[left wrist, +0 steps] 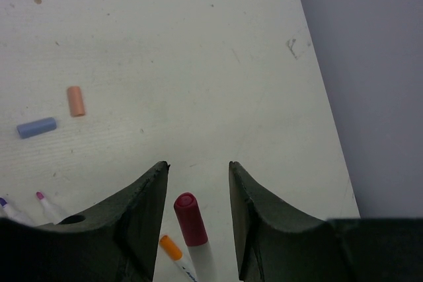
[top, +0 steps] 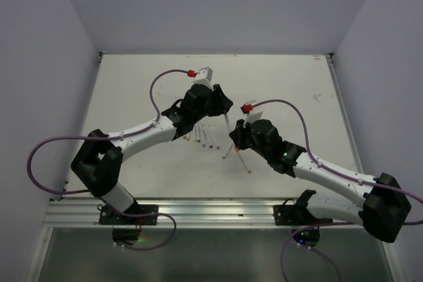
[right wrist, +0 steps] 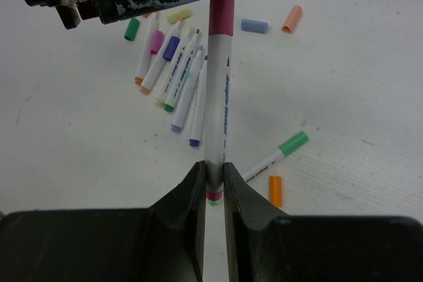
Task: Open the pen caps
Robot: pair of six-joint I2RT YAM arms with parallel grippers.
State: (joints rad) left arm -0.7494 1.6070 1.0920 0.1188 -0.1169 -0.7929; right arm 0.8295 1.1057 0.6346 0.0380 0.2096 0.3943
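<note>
From above, you see both arms meeting over the surface [top: 132, 97], a pen [top: 227, 129] bridging them.

Left wrist: the fingers of the left gripper [left wrist: 198, 166] stand spread around the dark-pink cap [left wrist: 188, 219], not yet closed.

Right wrist: the fingers of the right gripper [right wrist: 213, 170] pinch the barrel, likely bracing it for the pull.

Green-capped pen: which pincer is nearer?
Right. The right pincer, shut on the held pen, is just beside the green-capped pen; left pincer is farther, open around the held pen's cap.
</note>
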